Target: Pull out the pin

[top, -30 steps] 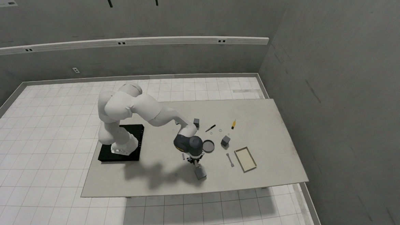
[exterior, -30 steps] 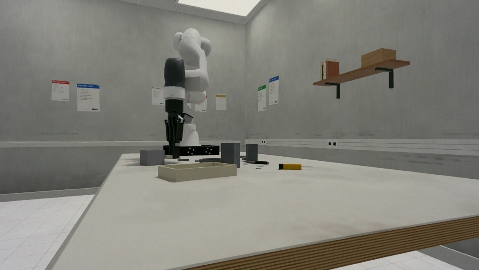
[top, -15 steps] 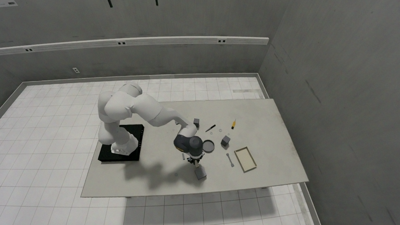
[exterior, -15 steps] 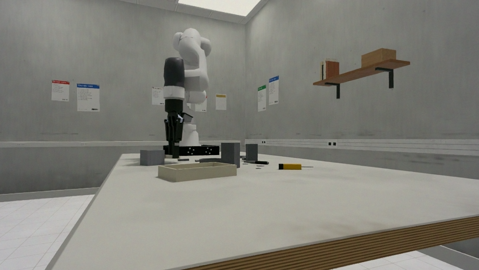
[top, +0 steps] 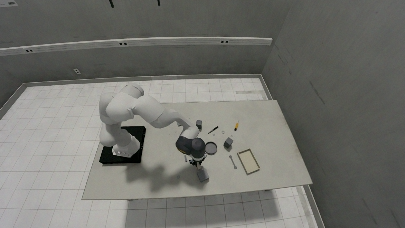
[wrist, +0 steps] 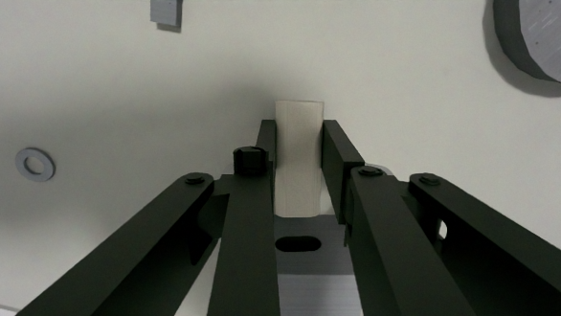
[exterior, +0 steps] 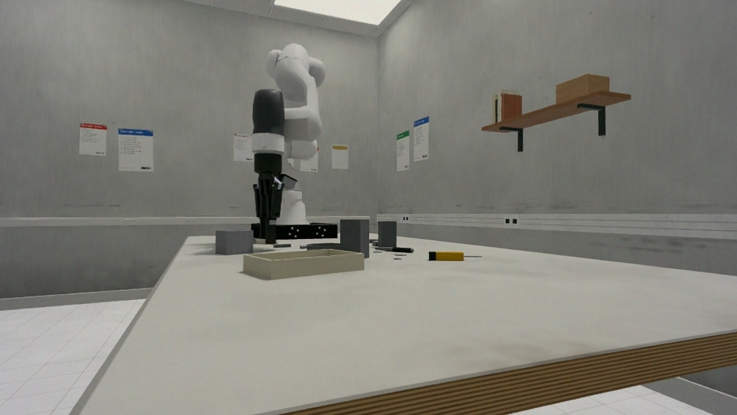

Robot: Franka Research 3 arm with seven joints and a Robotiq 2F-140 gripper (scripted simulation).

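My gripper [wrist: 298, 142] is shut on the beige pin [wrist: 298, 163], which lies level between the two finger pads. The pin's grey block [wrist: 306, 259] lies just under and behind the fingers, and its dark slot hole [wrist: 298, 244] shows empty. In the overhead view the gripper [top: 195, 163] hangs near the table's front, with the pin [top: 199, 167] next to the block [top: 203, 175]. In the side view the gripper [exterior: 268, 234] reaches down close to the table beside the block [exterior: 233, 241]; the pin is hidden there.
A round grey disc [top: 210, 147] lies right of the gripper. Two more grey blocks [top: 228, 142] [top: 198, 124], a beige tray [top: 248, 161], a grey bone-shaped part [top: 233, 161], a black pen [top: 212, 130] and a yellow screwdriver [top: 236, 125] lie beyond. A washer [wrist: 34, 164] lies to the left.
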